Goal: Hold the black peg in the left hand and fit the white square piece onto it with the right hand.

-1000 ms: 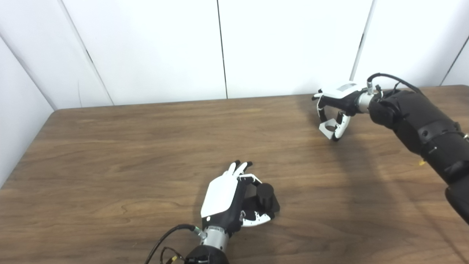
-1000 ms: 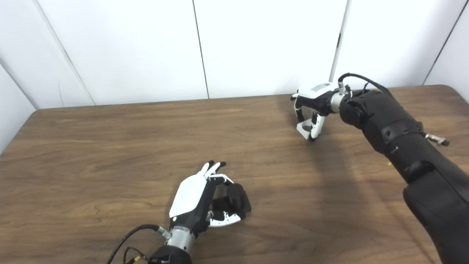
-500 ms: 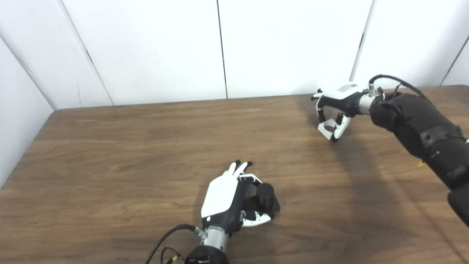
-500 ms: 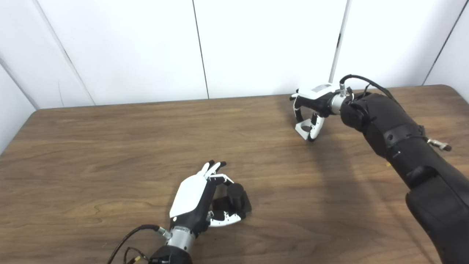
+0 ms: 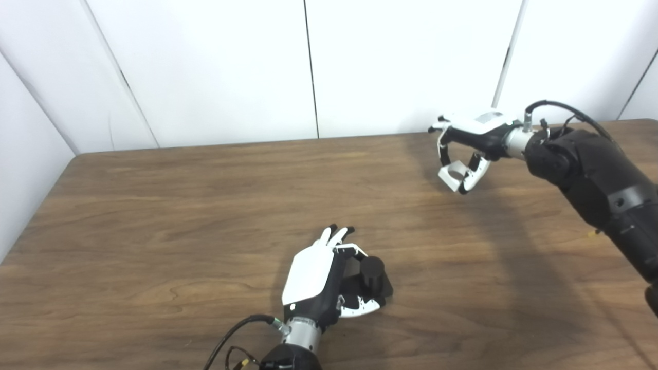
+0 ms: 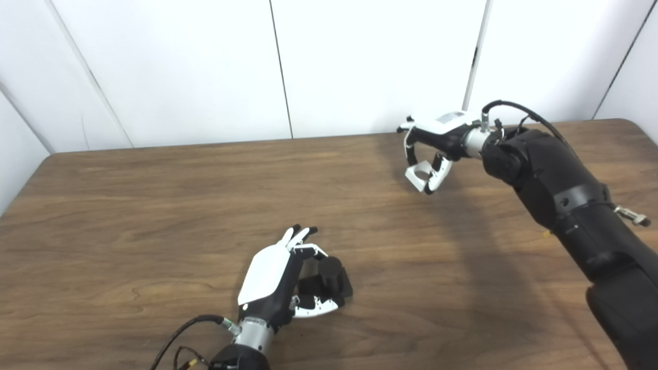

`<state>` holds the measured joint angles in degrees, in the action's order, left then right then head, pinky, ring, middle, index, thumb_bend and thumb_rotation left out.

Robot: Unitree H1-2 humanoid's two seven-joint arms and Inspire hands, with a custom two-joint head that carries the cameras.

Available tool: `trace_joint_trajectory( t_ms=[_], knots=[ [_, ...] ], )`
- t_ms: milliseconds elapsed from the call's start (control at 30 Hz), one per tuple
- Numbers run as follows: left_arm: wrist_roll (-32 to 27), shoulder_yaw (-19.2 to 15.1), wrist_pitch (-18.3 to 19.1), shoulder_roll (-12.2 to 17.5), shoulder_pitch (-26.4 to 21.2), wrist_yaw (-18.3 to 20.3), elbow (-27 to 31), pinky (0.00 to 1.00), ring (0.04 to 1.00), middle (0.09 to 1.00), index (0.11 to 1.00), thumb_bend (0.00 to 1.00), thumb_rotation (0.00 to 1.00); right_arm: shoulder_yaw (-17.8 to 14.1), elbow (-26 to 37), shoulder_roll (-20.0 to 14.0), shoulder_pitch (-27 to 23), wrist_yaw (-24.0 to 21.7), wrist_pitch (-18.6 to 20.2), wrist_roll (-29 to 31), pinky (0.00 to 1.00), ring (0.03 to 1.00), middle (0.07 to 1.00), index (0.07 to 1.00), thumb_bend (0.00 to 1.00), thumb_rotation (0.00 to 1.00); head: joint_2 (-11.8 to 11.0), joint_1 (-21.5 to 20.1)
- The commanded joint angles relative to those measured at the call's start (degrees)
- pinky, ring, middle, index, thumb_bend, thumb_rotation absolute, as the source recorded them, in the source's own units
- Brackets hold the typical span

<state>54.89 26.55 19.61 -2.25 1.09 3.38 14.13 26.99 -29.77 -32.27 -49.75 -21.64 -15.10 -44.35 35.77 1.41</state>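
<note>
Left hand [image 5: 329, 277]: low centre of the frame, we saw it clasping the black peg [image 5: 371, 271] upright on the table [image 5: 154, 216].
Right hand [image 5: 465, 141]: upper right, pinching the white square piece [image 5: 451, 174].
Hidden: the peg's base, partly behind fingers.

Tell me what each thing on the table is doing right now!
Black peg: standing upright on the table, held by the left hand.
White square piece: held in the right hand, tilted, its round hole showing, far from the peg.
Left hand: shut on the black peg, low at the near side of the table.
Right hand: shut on the white square piece, at the far right.
Table: brown wood.
</note>
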Motion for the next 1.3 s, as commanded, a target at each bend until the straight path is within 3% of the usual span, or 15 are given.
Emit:
trace_joint_trajectory(
  t_ms=[0,200,500,667,1267],
  knots=[
    [1.34,0.28,0.34,0.52,-0.17,0.44,-0.67,0.95,1.000,0.934,0.492,0.52,0.06,-1.88,6.23,-1.65,-1.04,-2.35,1.81,1.79,1.00,1.000,0.936,0.489,0.52,0.14,0.09,0.03],
    [1.52,0.30,0.60,0.81,-0.20,0.83,-0.48,0.94,1.000,0.932,0.492,0.52,0.06,-3.36,16.79,-2.01,2.15,-7.56,3.92,3.16,1.00,1.000,0.935,0.489,0.52,0.14,0.29,-0.05],
    [1.37,0.24,0.45,1.24,-0.26,1.03,-0.43,0.94,1.000,0.929,0.492,0.52,0.06,-5.44,27.85,-1.92,5.62,-12.25,5.11,4.47,1.00,1.000,0.934,0.488,0.53,0.14,0.46,-0.36],
    [1.83,0.44,0.63,1.41,-0.51,1.32,-0.53,0.94,1.000,0.928,0.492,0.52,0.06,-5.99,35.31,-1.68,6.80,-17.10,8.36,4.60,1.00,1.000,0.944,0.490,0.52,0.14,0.61,-0.49],
    [1.48,0.05,-0.13,1.33,-0.72,0.73,-1.42,0.94,1.000,0.926,0.492,0.52,0.06,-6.38,48.44,-0.11,7.96,-24.16,9.71,7.42,1.00,1.000,0.936,0.490,0.52,0.14,0.74,-0.55]
  ],
)
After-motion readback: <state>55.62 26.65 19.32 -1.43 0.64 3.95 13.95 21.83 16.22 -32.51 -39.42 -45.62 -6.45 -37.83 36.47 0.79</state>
